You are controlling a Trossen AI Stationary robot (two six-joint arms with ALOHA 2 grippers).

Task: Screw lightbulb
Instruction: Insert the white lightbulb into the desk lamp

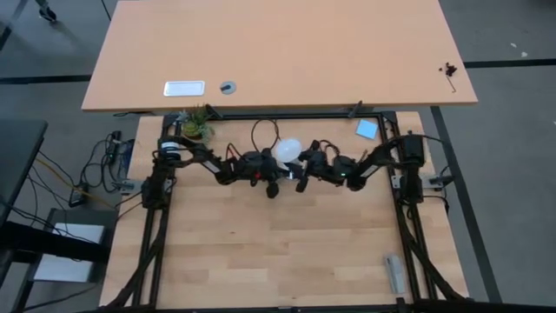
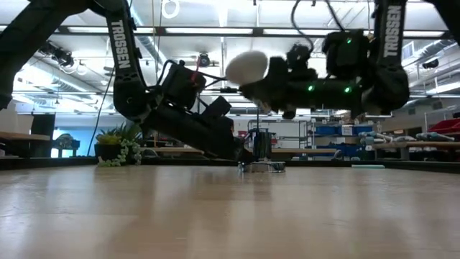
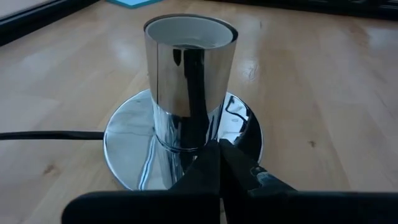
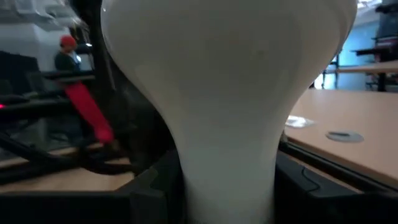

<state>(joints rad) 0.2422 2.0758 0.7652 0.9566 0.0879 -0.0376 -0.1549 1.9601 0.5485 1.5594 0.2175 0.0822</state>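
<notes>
The right tool (image 1: pixel 301 163) is clenched on the lightbulb (image 1: pixel 287 150), gripping it by the narrow neck so that the white globe sticks out past the fingers; in the low view the lightbulb (image 2: pixel 246 66) hangs well above the table (image 2: pixel 230 216), tilted, with its round end up and toward the left arm; the right wrist view is almost filled by the lightbulb (image 4: pixel 227 81), its neck running down between the two dark fingers (image 4: pixel 155 183).

The left tool (image 1: pixel 272 184) sits low, near the middle of the table (image 1: pixel 261 252) toward its far edge; its fingers (image 3: pixel 208 171) are pressed together with nothing between them, their tips just beside the socket base (image 3: pixel 124 146); the socket (image 3: pixel 189 81) is a shiny metal cylinder standing upright on that round mirrored base, its open white mouth facing up; a black cord (image 3: pixel 50 135) runs off from the base across the wood. In the low view the socket (image 2: pixel 260 147) stands small on the table below and a little to the side of the held lightbulb, well apart from it.

A small potted plant (image 1: pixel 195 126) stands at the far left corner of the table; a blue square pad (image 1: pixel 367 129) lies at the far right corner; a grey oblong object (image 1: pixel 395 274) lies near the front right edge.
</notes>
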